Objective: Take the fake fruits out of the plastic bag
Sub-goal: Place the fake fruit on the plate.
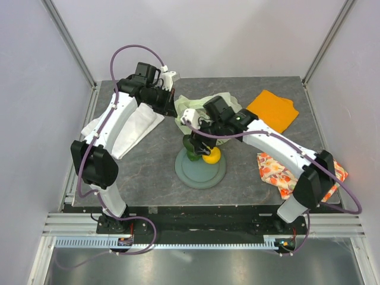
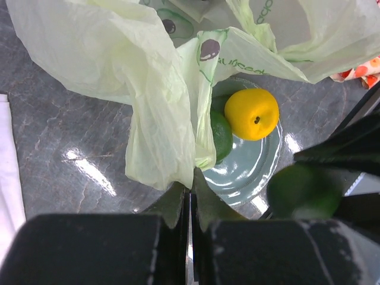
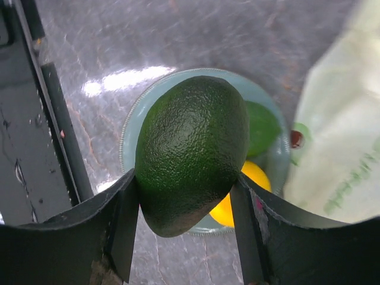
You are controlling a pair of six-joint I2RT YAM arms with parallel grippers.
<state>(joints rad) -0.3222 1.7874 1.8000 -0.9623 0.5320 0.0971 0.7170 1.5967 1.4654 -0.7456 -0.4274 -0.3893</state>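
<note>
Avocado (image 3: 190, 148) in right claw (image 3: 185, 205), above plate (image 3: 145, 107)

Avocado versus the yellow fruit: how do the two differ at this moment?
The avocado is dark green, pebbly and egg-shaped; the yellow fruit is bright, round and has a dark stem dimple. The avocado is clamped in the right gripper, held over the plate; the yellow fruit lies on the plate, ungripped, beside a green fruit. Both are out of the bag.
</note>
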